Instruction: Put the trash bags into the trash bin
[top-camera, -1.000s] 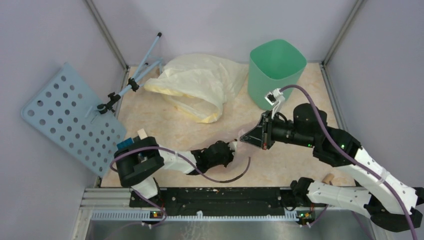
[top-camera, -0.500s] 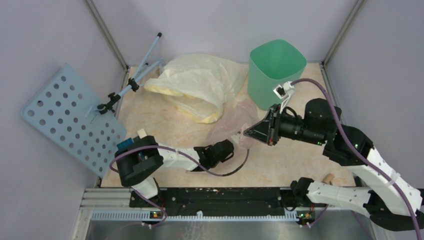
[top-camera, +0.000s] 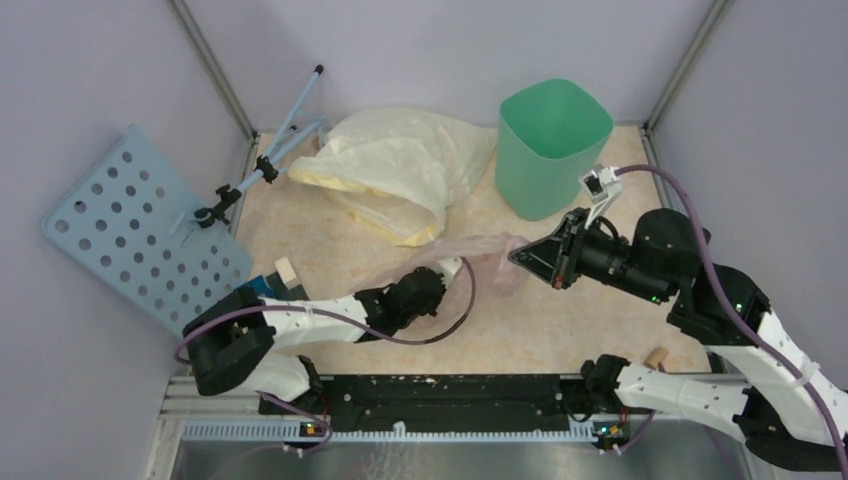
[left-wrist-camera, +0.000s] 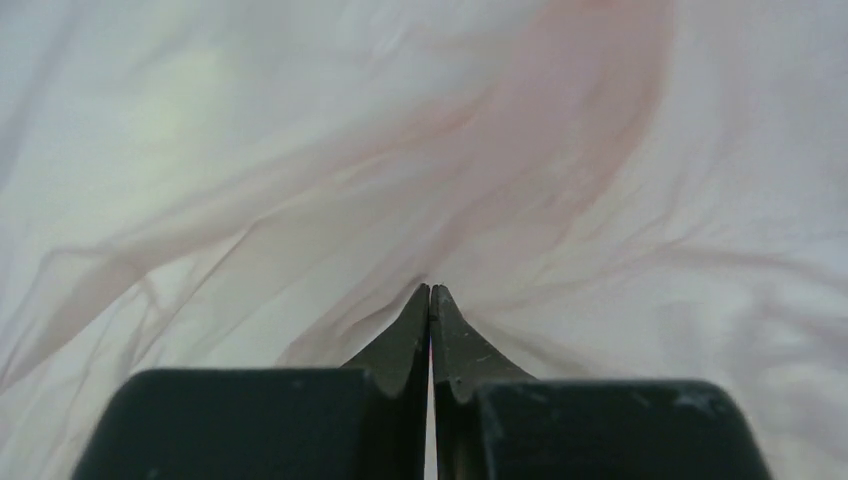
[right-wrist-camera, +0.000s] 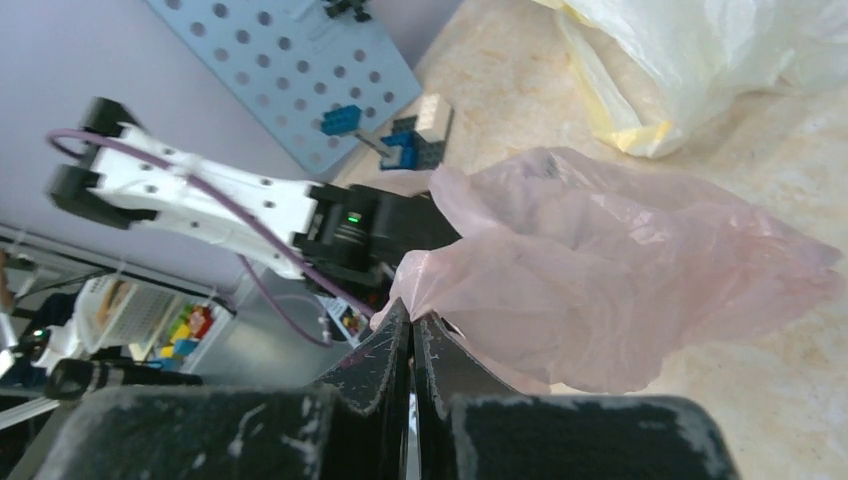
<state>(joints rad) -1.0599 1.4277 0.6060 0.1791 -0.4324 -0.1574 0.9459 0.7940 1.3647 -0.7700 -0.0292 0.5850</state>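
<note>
Both grippers are shut, but only the right one is clamped on the pink bag (top-camera: 480, 255). It's between them mid-frame in the top view, just below-left of the bin (top-camera: 553, 150) and not in it yet. The left gripper (left-wrist-camera: 430, 295) has no film pinched, the right gripper (right-wrist-camera: 412, 322) nips an edge. My guess: a second grab point would keep the floppy thing spread for lifting over the rim. The yellow bag (top-camera: 400, 170) sits upper-middle, untouched.

The beige table (top-camera: 560, 330) carries a yellow bag (top-camera: 400, 170) at upper centre, a green bin (top-camera: 550, 150) upper right, a wooden block (top-camera: 656, 355) lower right, and a pale block (top-camera: 285, 268) at left.
</note>
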